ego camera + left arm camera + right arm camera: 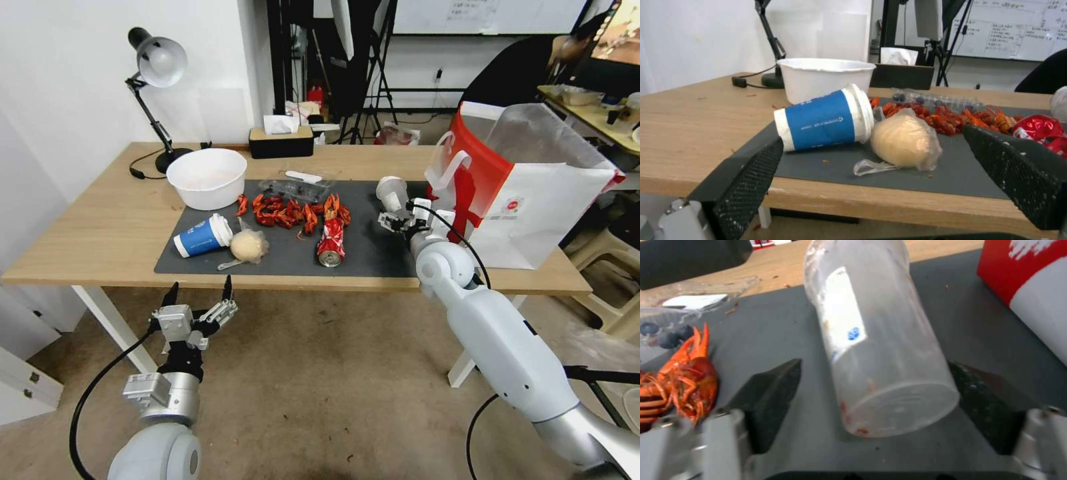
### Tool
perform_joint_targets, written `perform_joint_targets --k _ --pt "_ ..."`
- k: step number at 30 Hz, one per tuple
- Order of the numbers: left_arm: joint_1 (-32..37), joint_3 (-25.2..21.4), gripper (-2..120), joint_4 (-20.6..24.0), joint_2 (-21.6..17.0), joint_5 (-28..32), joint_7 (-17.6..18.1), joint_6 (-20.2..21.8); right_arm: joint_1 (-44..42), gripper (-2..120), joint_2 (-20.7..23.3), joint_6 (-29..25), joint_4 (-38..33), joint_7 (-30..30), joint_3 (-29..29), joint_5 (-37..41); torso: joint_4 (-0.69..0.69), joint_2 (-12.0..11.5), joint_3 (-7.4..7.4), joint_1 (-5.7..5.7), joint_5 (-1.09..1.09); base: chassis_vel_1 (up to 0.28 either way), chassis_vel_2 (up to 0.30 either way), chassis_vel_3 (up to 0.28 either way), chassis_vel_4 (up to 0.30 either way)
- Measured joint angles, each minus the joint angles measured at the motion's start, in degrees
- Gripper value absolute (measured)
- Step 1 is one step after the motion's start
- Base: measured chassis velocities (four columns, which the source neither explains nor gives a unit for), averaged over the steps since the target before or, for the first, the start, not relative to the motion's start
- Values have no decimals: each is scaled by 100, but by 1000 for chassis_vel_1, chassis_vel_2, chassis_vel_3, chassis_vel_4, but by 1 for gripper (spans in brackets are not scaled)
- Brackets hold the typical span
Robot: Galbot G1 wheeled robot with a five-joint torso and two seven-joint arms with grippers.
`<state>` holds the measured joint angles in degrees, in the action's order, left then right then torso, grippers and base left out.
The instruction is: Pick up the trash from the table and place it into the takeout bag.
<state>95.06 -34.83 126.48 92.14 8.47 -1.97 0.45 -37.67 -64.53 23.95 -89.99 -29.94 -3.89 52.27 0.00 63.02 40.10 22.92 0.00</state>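
So, my right claw (873, 400) is down on the dark mat (373, 257), spread wide with the translucent plastic cup (876, 340) lying between the fingers (769, 396). In the right wrist view there's a visible gap only on the left side, so I'd say nothing is pinched yet. The cup is on its side, closed bottom toward the claw and the open mouth pointing away toward the far edge of the desk (100, 227). Its long axis runs roughly in line with the claw's reach, so I figure the fingers would close across the round body near the base, which is a decent place to squeeze a flimsy cup.

The takeout bag (533, 193) stands upright just beside it on the right end of the desk, mouth open upward. My guess is that's why this cup gets taken by the right arm: it's the closest piece to the bag.

My left claw (200, 293) hangs in front of the front edge of the desk, also spread and empty, facing the blue paper cup (824, 118) and the wrapped wad (902, 140). That blue cup is tipped over too, lid end touching the wad. The crushed red can (331, 241), the crayfish shells (293, 212) and the bowl (206, 177) sit further along.
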Motion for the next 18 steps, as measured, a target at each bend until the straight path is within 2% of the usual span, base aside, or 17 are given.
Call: perform_joint_targets --k 2,4,8,15,18 --pt "0 1 100 -2 0 -1 0 -1 -2 75 0 3 6 -3 -9 1 0 0 0 0 0 0 0 0 0" --pt "1 8 100 -15 0 -5 1 -7 -13 61 -3 49 31 -46 -42 19 0 0 0 0 0 0 0 0 0" --pt "1 9 100 -21 0 -6 1 -14 -37 52 -9 55 33 -63 -64 37 0 1 0 0 -1 0 0 0 0" --pt "2 10 100 -37 0 -8 2 -30 -89 52 -23 17 -53 -75 -69 49 0 1 0 0 0 0 0 0 0" --pt "4 5 100 -42 0 -9 7 -42 -162 52 7 -654 -298 400 -105 88 2 1 0 0 0 0 0 0 0"
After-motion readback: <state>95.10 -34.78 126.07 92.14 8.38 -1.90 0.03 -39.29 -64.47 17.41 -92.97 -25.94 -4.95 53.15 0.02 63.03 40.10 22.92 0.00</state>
